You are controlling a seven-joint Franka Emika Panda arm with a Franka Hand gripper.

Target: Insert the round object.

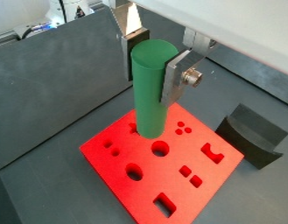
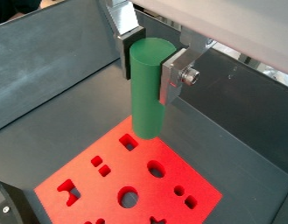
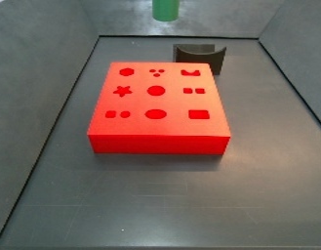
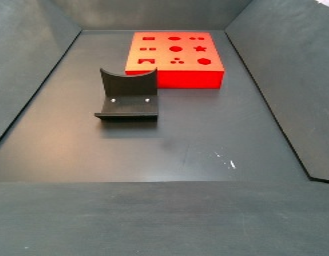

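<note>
Green and slim, the cylindrical plastic peg [image 1: 153, 87] stands upright, clamped near its top between my hand's [image 2: 150, 63] silver fingers [image 2: 177, 74], raised high above the flat red block with shaped holes [image 1: 161, 162] on the desk.

floor [image 4: 167, 150]: dark grey | on it: red block [image 3: 157, 107], dark curved block [image 4: 127, 96] | gripper [image 1: 152, 66] above block, off floor
</note>
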